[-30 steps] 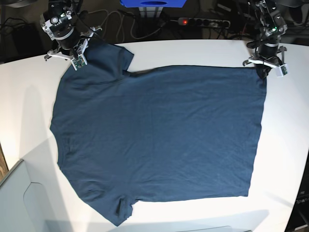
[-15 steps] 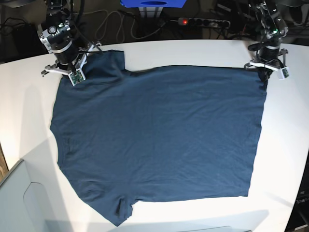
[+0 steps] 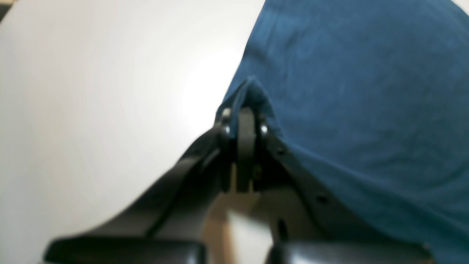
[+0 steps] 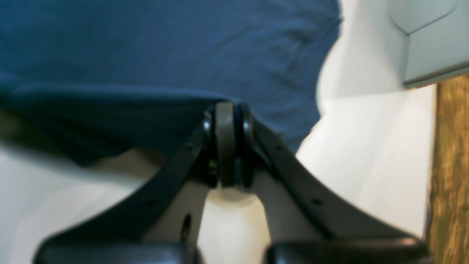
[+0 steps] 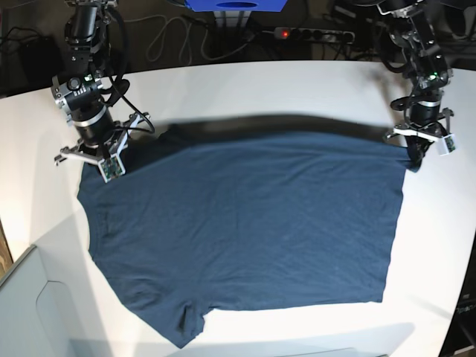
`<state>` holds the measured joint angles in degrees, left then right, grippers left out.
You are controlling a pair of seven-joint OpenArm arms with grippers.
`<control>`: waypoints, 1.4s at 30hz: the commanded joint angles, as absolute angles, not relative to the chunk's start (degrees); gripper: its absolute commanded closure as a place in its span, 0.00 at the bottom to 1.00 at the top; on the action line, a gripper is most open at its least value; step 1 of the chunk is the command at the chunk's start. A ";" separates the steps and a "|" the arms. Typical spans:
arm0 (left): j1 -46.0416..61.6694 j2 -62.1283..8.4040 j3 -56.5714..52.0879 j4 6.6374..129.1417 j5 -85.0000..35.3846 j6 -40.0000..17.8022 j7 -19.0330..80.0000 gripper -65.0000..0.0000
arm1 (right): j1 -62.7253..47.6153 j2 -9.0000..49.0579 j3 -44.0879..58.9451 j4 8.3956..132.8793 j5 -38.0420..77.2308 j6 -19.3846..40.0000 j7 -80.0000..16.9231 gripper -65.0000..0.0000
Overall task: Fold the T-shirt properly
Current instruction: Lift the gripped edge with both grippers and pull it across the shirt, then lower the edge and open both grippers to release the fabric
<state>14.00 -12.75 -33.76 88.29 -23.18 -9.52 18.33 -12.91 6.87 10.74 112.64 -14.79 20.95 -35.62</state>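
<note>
Black jaws of the left gripper (image 3: 244, 110) stand closed on a pinched peak of the T-shirt (image 3: 359, 95); in the left wrist view the dark teal-blue cloth rises to a small tent at the fingertips and falls away to the right, with bare white table (image 3: 91, 91) to the left. Black jaws of the right gripper (image 4: 226, 110) are likewise clamped together on the T-shirt (image 4: 165, 44), whose edge runs as a dark raised band from the fingertips toward the left of the right wrist view, lifted off the table (image 4: 366, 154) beneath it. To the right in that view lie a light grey panel (image 4: 428, 40) and a strip of wood grain (image 4: 450, 165). In the base view the left gripper (image 5: 414, 158) holds the cloth's far corner at the picture's right side, and the right gripper (image 5: 108, 165) holds the far corner at the picture's left side. Between the two grippers the far edge of the T-shirt (image 5: 245, 230) is raised, and a dark shadow band lies on the table (image 5: 297, 82) just beyond it. The remainder of the garment lies flat on the white table, one sleeve pointing toward the near edge at lower left. Beyond the table's far edge lie a power strip (image 5: 312, 33) with a red light, loose cables (image 5: 167, 37) and a blue box (image 5: 236, 5).
</note>
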 commanded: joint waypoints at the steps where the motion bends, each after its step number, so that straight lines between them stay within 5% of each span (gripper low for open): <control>1: 12.70 -13.67 -34.07 89.36 -23.52 -9.63 17.01 1.00 | -11.12 7.25 10.95 113.01 -14.46 21.23 -34.59 1.00; 26: -4.62 -13.67 -26.24 83.56 -8.48 -9.80 16.92 1.00 | 12.79 8.75 10.33 83.56 -14.46 21.41 -28.18 1.00; 31: -6.64 -13.76 -26.59 80.40 -8.40 -9.80 16.75 1.00 | 16.57 8.84 10.68 77.58 -14.55 26.77 -25.10 1.00; 42: -7.34 -14.81 -26.33 76.79 -8.40 -9.80 16.40 1.00 | 21.49 8.66 9.01 70.81 -14.55 27.30 -21.41 1.00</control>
